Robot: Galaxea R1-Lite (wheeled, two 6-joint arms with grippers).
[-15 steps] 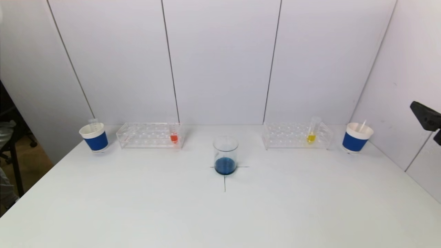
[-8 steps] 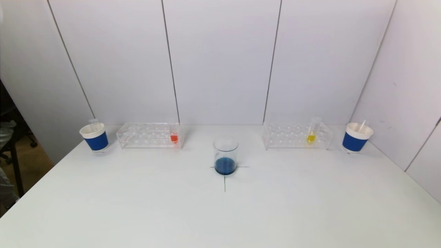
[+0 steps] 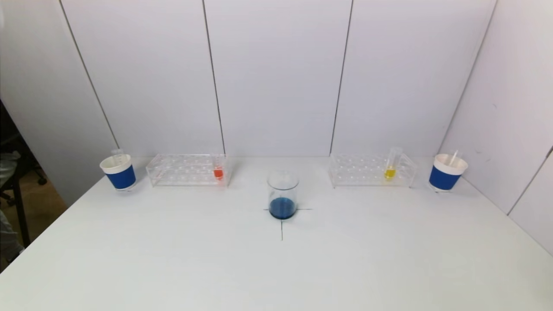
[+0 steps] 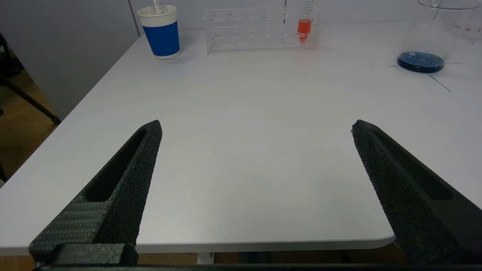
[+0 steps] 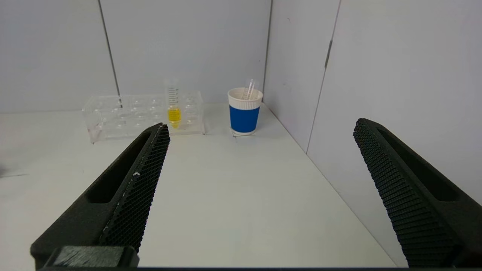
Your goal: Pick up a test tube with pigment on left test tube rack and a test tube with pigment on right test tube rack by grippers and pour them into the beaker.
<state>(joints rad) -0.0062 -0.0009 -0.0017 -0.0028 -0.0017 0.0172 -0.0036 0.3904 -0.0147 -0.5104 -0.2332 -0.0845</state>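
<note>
Two grippers, seen only from the wrist cameras. Left gripper [image 4: 256, 126]: a pair of long black fingers [image 4: 124, 180] tapering to blunt tips, surfaces rough and grainy — an elongated slot sunk into each, fine ribbing near the base, a black crossbar below. Right gripper [image 5: 260, 128]: same tapered black fingers [image 5: 128, 188] with the same sunken slots, but faced with a fine diamond mesh pattern — a few pale scuffs along one inner edge.

bright, even light; soft shadows, sharp focus
</note>
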